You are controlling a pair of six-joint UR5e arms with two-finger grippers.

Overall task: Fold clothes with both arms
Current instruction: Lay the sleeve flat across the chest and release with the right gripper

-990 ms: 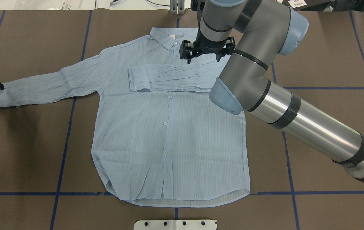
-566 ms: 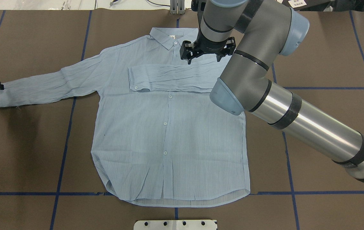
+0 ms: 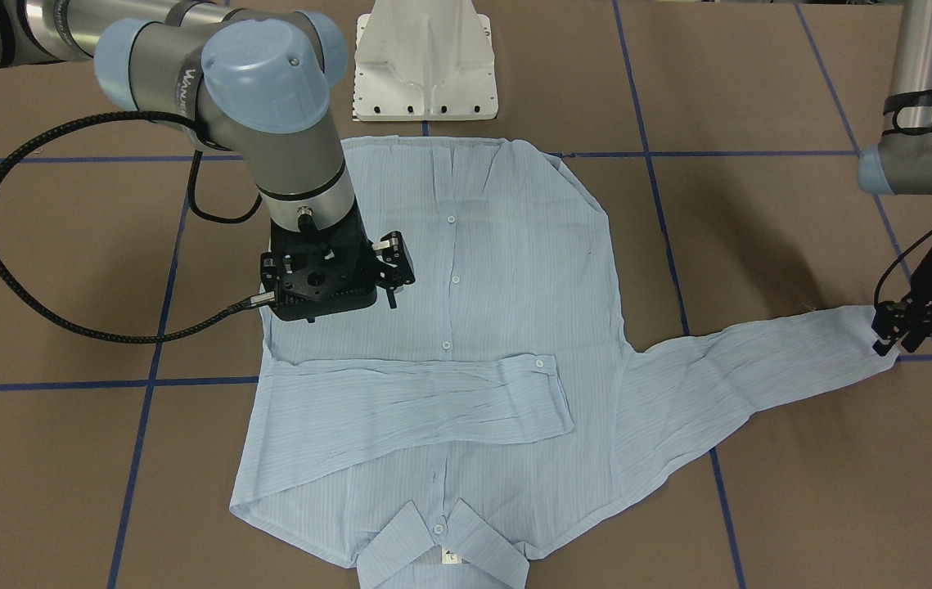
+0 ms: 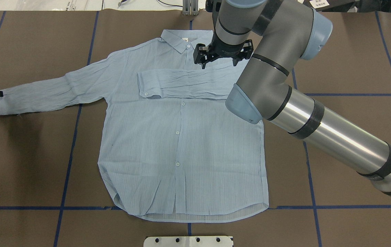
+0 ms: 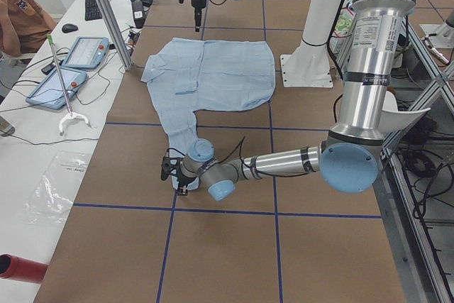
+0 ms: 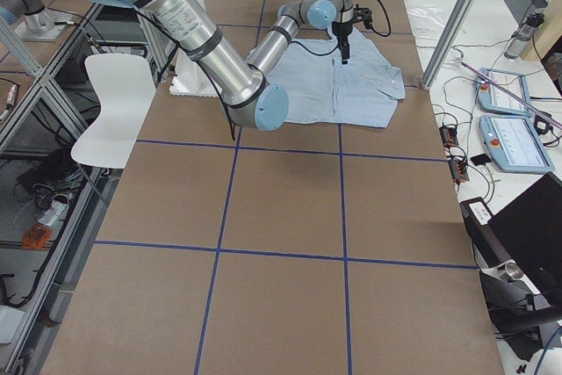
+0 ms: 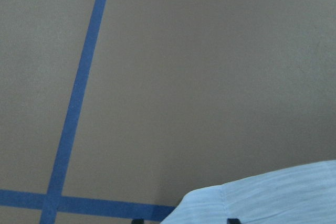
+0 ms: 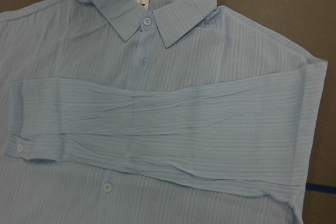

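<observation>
Lying face up and buttoned on the brown paper-covered table (image 4: 353, 51), the light-blue striped shirt (image 4: 181, 147) has not shifted in the last second, hem toward the robot and collar toward the far edge. The right arm (image 4: 332, 133), reaching across the shirt's right side, is holding still near the collar end after laying its sleeve down. The left arm (image 3: 928, 74) has stayed put at the table's left end. By my reckoning the first fold is done and the second is about to begin. The white pedestal base (image 3: 425, 65) stands just off the hem. The folded sleeve (image 4: 185, 84) lies straight across the chest below the collar, while the spread sleeve (image 4: 54, 91) stretches out flat toward the left arm. A black cable (image 3: 15, 270) loops over the table beside the right arm, clear of the cloth. The right gripper (image 4: 218, 63) hovers above the upper chest with its jaws wide and nothing in them. The left gripper (image 3: 891, 339) sits at the end of the spread sleeve; in its wrist view two dark tips show well apart at the bottom edge with the cuff (image 7: 273, 195) between them, so it looks parted around the cuff rather than clamped. The likely obstacle is the right gripper itself, hanging over the chest where the second sleeve would land. The collar (image 8: 149, 6) lies flat, its top button done up.
</observation>
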